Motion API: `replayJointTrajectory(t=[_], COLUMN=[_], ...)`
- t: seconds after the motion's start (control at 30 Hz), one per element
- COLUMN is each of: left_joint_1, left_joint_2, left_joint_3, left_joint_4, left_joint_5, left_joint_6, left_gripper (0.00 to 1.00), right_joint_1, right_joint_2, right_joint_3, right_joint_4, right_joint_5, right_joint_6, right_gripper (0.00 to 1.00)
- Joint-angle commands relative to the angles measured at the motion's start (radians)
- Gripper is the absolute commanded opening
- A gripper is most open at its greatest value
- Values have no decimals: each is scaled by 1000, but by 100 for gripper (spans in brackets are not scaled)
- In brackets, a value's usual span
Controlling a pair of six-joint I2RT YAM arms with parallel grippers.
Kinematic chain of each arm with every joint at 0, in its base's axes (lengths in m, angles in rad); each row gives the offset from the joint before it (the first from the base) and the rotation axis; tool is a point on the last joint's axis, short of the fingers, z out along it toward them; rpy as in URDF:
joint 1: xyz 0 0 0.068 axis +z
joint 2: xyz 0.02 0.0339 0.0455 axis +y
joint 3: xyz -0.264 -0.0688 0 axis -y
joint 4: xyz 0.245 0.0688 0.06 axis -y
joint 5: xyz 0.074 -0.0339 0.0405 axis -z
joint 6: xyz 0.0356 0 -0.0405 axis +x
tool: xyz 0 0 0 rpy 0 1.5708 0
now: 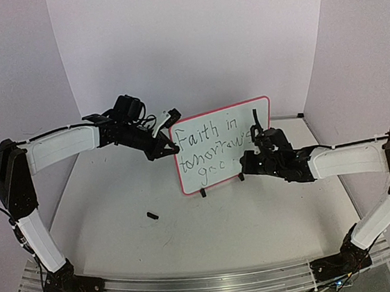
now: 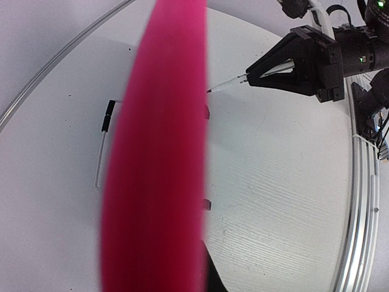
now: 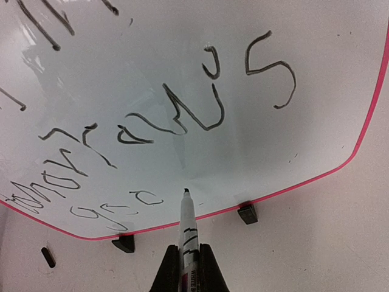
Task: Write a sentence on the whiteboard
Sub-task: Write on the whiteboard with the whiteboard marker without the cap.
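White worktop (image 1: 116, 196) and curved backdrop surround the whiteboard (image 1: 193, 181), which stands mid-surface on two small black feet. On its left edge the left pincer (image 1: 166, 147) is pressed together on the pink frame. The right pincer (image 3: 188, 267) pinches a marker (image 3: 187, 222), tip just beside the unfinished third line of the sentence (image 1: 212, 147). Light, stiff and slick-faced, the board would likely tip easily, so bracing it by the frame, clear of smearable ink, looks right.

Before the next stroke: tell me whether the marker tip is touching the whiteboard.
Cannot tell. In the right wrist view the marker tip lies over the whiteboard near the last letter, but neither gap nor contact shows.
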Motion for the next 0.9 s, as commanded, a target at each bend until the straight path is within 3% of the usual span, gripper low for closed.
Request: replayJointTrajectory(t=[0.0,0.87], left_joint_1=[-7,-8], left_joint_2=[23,26], left_joint_3=[-6,-6], left_joint_4=[-88,-86], left_joint_5=[-65,-65], left_joint_6=[48,48], left_gripper=[0,0], right_joint_1=[-12,-18], right_joint_2=[39,102], right_joint_3=[35,51], right_joint_4=[34,60], right_joint_5=[-12,-63], right_joint_6=[-3,0], right_gripper=[0,0])
